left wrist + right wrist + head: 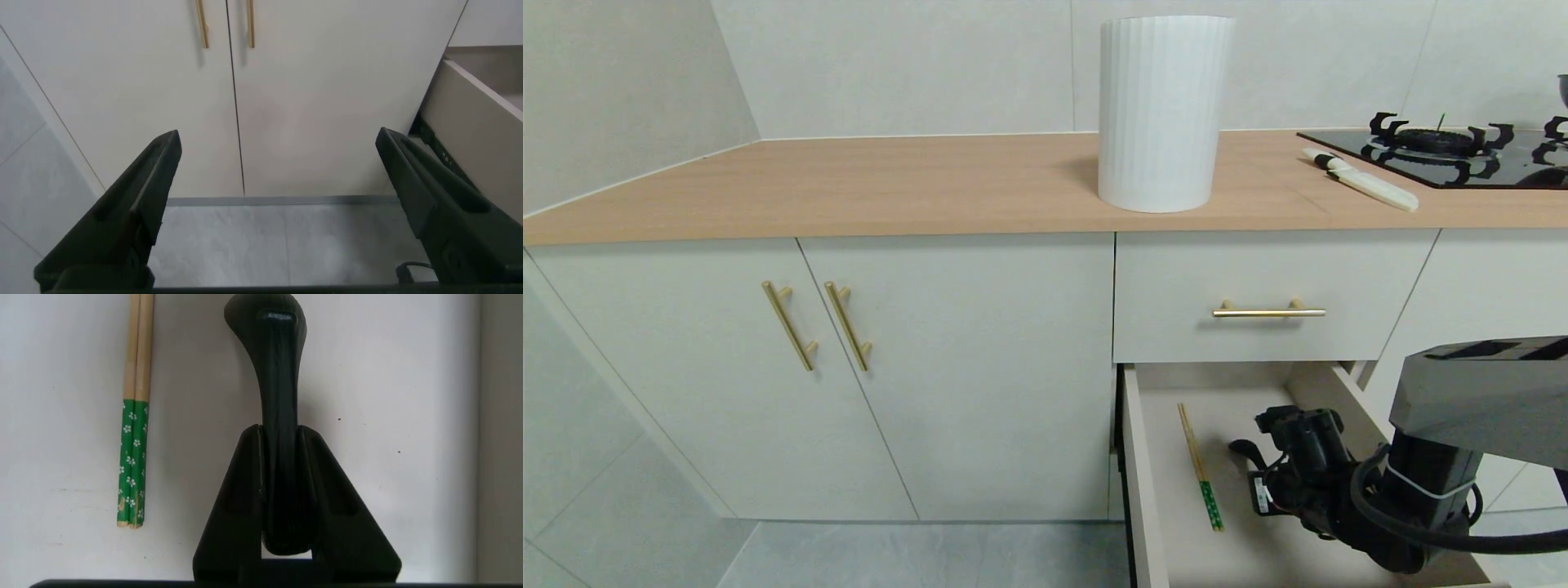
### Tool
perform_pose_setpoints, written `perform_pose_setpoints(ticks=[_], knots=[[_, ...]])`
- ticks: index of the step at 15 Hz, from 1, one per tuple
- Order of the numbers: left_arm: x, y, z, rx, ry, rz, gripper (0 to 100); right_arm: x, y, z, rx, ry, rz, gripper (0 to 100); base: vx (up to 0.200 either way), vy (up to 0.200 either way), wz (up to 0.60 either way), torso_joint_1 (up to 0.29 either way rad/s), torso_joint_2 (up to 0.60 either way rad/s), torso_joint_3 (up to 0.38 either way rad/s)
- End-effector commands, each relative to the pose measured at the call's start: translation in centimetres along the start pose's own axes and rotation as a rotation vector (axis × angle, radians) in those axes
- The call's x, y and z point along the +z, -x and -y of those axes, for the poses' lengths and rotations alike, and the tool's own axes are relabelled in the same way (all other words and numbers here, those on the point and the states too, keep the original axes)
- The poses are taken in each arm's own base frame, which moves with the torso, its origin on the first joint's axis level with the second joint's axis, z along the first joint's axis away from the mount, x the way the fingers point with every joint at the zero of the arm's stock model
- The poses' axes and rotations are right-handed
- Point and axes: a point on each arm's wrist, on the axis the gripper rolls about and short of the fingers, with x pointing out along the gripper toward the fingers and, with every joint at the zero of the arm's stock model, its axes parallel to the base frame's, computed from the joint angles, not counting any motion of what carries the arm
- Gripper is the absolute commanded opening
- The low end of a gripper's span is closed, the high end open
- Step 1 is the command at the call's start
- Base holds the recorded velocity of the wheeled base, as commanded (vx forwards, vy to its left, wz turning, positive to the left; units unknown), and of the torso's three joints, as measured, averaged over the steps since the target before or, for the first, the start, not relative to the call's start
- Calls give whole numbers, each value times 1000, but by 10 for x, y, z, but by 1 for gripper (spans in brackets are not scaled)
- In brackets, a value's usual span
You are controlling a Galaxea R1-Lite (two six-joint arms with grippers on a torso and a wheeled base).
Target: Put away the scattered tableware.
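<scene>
Right wrist view: a black spoon (270, 343) is clamped in the right gripper (280, 439) over the floor of the open drawer (1139, 474).

The fingers are shut on the spoon's handle, and the rounded end points ahead, parallel to the chopsticks (135, 416) lying just beside it. This looks like a way to set the spoon down flat alongside them without crossing them. In the head view the right gripper (1262, 465) sits low inside the drawer, so the release would probably be a short drop. The left gripper (278, 143) hangs with its jaws wide apart and nothing between them, facing the cupboard doors (286, 82), well away from the drawer and likely parked out of the way. A knife (1364, 181) lies on the counter (890, 184) beside the stove, not yet put away.
</scene>
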Motion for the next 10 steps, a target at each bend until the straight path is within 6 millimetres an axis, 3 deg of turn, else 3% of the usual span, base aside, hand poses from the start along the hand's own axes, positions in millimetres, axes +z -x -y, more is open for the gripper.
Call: perform_pose_setpoints(ticks=[1,5,6,10], knots=[[0,0,0,0,0,-1,100,0,0,0,0,0,0,0,0,0,0,0,0,0],[0,0,0,0,0,-1,100,-1,0,0,0,1,-2,0,0,0,0,0,0,0],[0,0,0,0,0,0,100,0,0,0,0,0,0,100,0,0,0,0,0,0],[0,0,0,0,0,-3,100,1,1,0,-1,-1,3,100,0,0,0,0,0,0]])
